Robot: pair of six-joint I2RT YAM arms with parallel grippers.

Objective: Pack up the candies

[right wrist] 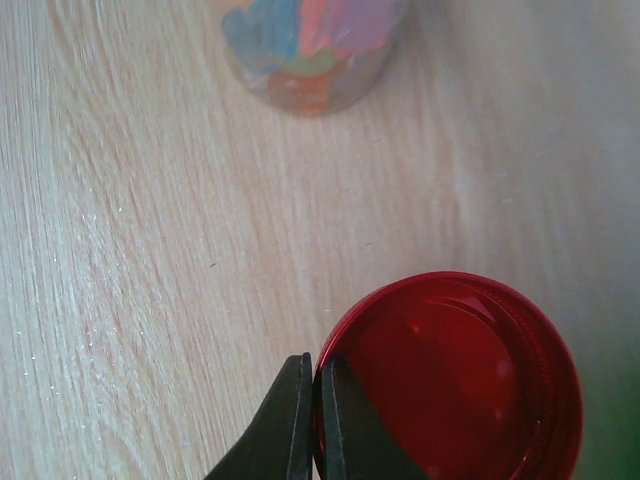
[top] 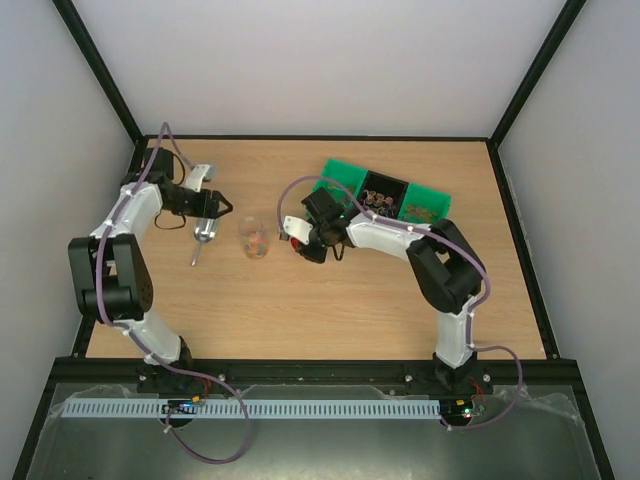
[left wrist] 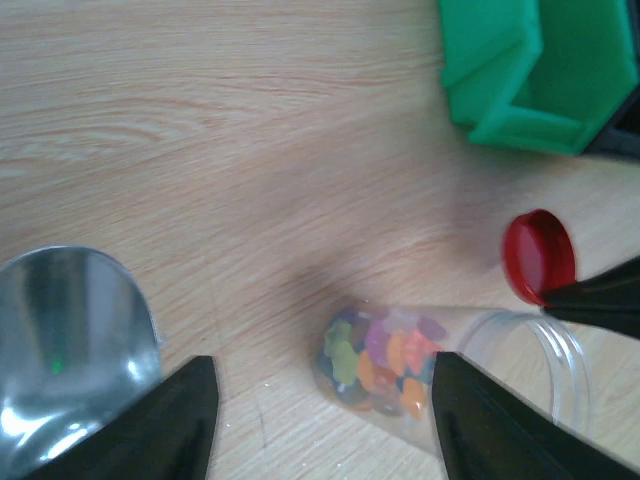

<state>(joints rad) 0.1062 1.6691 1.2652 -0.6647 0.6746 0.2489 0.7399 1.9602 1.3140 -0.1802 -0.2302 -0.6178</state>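
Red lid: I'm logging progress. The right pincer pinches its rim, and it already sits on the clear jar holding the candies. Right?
Not quite. The right pincer does pinch the rim of the red lid, but the lid is off the clear jar holding the candies, apart from it, to one side. The left wrist view shows the jar's mouth uncovered.

Wooden counter (top: 330,310): silver scoop (left wrist: 70,340) left of clear jar (top: 254,238), red lid (right wrist: 450,380) hollow-up right of it, green bin (top: 345,175) behind.
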